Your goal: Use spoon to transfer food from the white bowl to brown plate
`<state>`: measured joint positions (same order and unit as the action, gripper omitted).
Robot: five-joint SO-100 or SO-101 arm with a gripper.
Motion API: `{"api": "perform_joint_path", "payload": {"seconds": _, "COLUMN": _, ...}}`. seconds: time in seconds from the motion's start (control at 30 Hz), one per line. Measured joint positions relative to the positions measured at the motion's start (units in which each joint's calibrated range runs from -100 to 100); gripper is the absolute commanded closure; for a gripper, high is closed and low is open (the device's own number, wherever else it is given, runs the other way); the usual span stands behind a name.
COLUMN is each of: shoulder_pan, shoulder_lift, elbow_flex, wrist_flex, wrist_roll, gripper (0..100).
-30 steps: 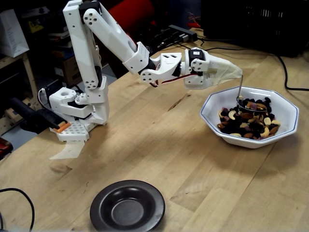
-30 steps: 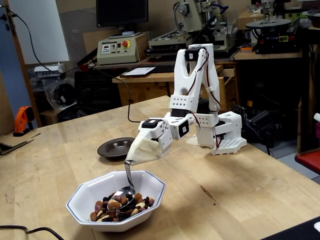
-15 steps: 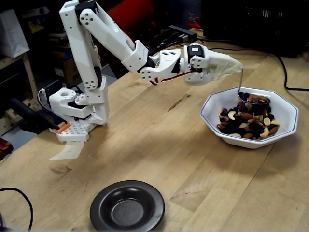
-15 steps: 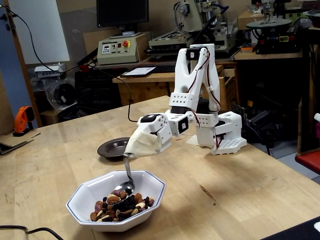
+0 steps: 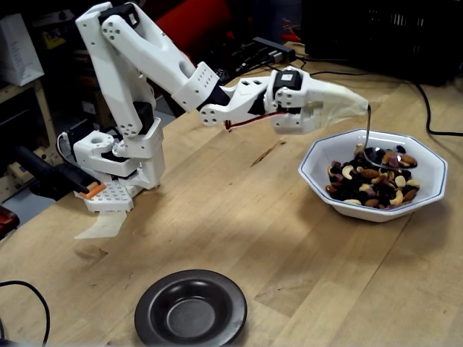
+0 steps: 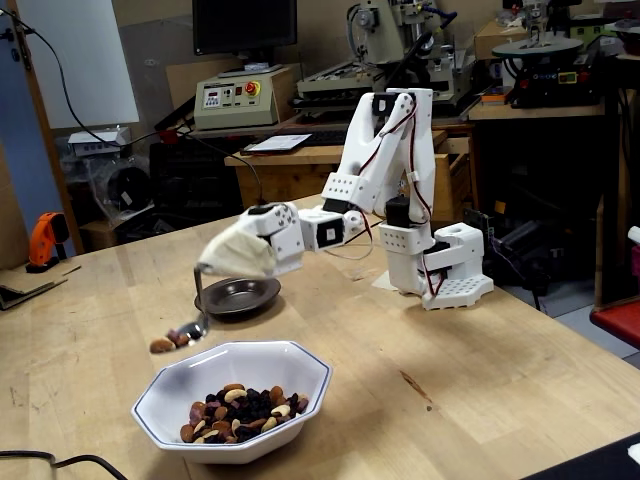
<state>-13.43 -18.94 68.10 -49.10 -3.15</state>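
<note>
In a fixed view, the white jointed robot arm (image 5: 145,58) rises from its base at the left of the frame and reaches right across the pale wooden table (image 5: 239,217). At the bottom centre sits the small round, glossy dark brown plate (image 5: 191,309), empty and well apart from everything else. At the right, the gripper (image 5: 358,107), wrapped in a cream cloth cover, pinches the top of the shiny silver metal spoon (image 5: 370,141), whose thin handle hangs down above the large white octagonal ceramic bowl with a thin blue rim line (image 5: 423,189). The mix of tan nuts, pale cashews and dark dried fruit (image 5: 369,181) fills the bowl's middle.

In another fixed view, the spoon (image 6: 197,310) hangs at centre left from the cloth-covered gripper (image 6: 212,265), clamped on its handle. Its oval end carries a few nuts (image 6: 170,340) and is held above the white bowl (image 6: 300,385), towards its left side. The dark plate (image 6: 240,297) lies behind the spoon, partly hidden by the gripper. The remaining food (image 6: 237,413) rests in the bowl at the bottom centre. The arm (image 6: 385,150) stands on its base at centre right.
</note>
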Motion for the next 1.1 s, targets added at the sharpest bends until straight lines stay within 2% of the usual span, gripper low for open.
{"api": "perform_joint_path", "payload": {"seconds": 1.1, "shoulder_pan": 20.8, "shoulder_lift": -4.0, "elbow_flex": 0.0, "wrist_flex": 0.0, "wrist_roll": 0.1, "gripper": 96}}
